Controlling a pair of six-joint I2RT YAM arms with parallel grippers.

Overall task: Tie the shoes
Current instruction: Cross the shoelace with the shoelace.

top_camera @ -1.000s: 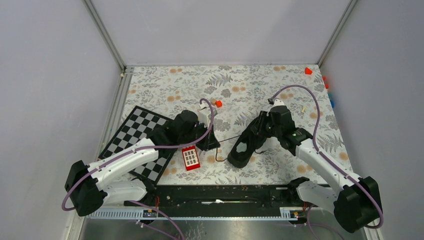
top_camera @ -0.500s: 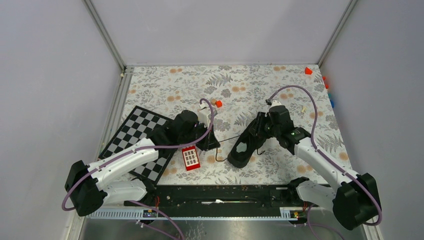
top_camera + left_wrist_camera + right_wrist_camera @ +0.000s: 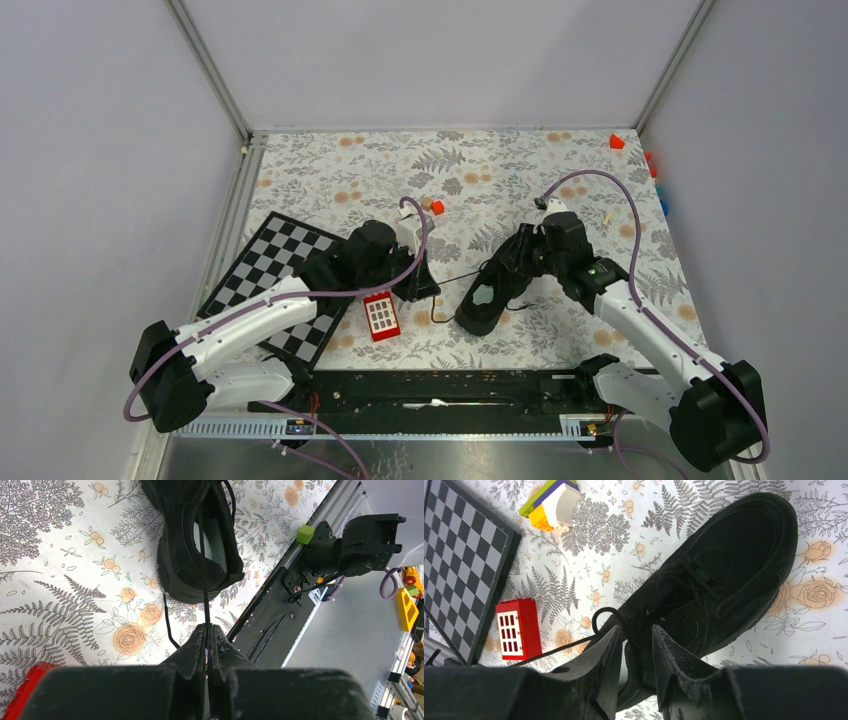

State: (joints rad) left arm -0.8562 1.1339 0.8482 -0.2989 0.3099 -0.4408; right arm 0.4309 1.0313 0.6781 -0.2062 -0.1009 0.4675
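Plainly, the sneaker (image 3: 487, 292) lay right of centre on the floral tablecloth (image 3: 500, 165), set diagonally with its heel toward the near edge and its toe pointing away to the right. Its upper was matte black throughout, with open mesh over the toe, smoother panels along the sides, a thick rounded sole, and a pale grey insole showing through the oval opening. A thin black lace (image 3: 203, 575), round as cord, ran taut from the shoe over the heel collar into the left gripper (image 3: 207, 628), whose dull, rough-surfaced fingers (image 3: 190, 652) were pressed together on it. The right gripper (image 3: 636, 630) hung over the lacing with its wedge-shaped fingers (image 3: 604, 662) apart, and a small loop of lace curled just beside one tip. Nearby lay a glossy red brick (image 3: 516, 629) with a white grid face, a stack of yellow, white, green and purple blocks (image 3: 553, 502), and a flat checkerboard (image 3: 272, 268).

From above, the right gripper hid the front of the shoe and the left arm covered part of the board. Black against black, it could not be told whether the right fingertips touched the upper. A second strand of lace slipped out of sight beneath the left gripper.
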